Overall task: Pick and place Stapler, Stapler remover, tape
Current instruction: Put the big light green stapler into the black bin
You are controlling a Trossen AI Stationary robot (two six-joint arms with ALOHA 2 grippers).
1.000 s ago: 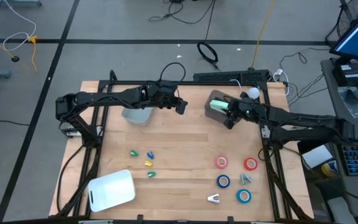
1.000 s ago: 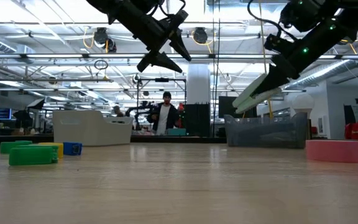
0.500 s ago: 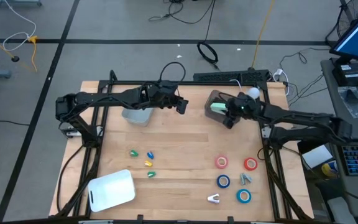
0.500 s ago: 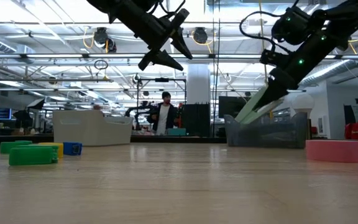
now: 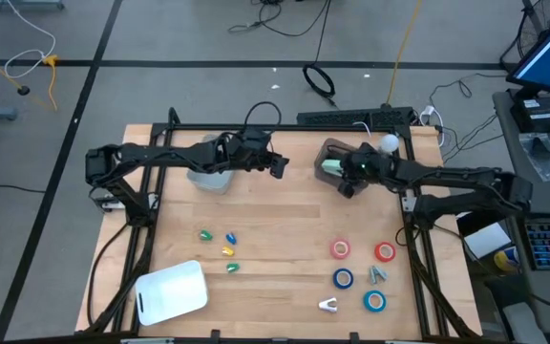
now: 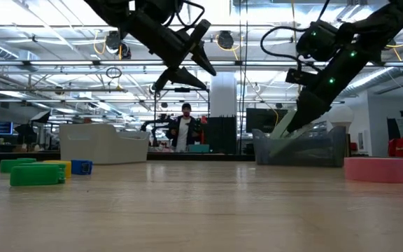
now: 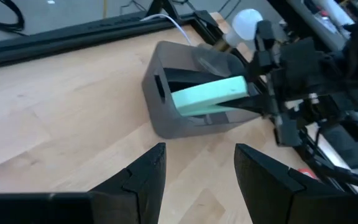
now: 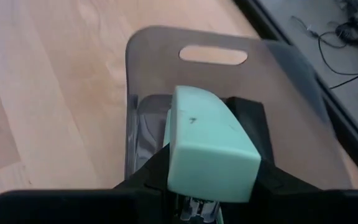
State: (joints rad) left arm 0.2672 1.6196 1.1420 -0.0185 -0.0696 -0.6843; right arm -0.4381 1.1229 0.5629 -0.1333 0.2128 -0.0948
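Note:
My right gripper (image 5: 349,175) is shut on a mint-green stapler (image 8: 210,143) whose front end dips into the grey see-through bin (image 5: 332,153) at the table's far right. The stapler (image 7: 210,96) slants down into the bin (image 7: 166,118). My left gripper (image 7: 197,180) hangs open in mid-air left of the bin, holding nothing. Two red tape rolls (image 5: 340,249) (image 5: 384,252) and two blue ones (image 5: 343,278) (image 5: 374,301) lie flat at the near right. Among them lie a grey staple remover (image 5: 378,274) and a white one (image 5: 328,305). My right gripper pinches the stapler's two long sides (image 8: 173,163) between its two fingers, near the rear end. The fingers (image 8: 148,177) slant down from the table's right and lie along the stapler. It tilts nose-down, front end (image 6: 280,129) inside the bin; whether it touches the floor I cannot tell.
A second pale bin (image 5: 210,178) stands under my left arm at the far left. Small green, blue and yellow pieces (image 5: 218,244) lie at the near left, beside a white lid-like tray (image 5: 172,291). Bare wood lies in the table's middle.
My right gripper has sunk and shifted a little toward the table's left with the stapler. The stapler has tipped steeper, and its front end has gone from above the bin's rim down into the bin.

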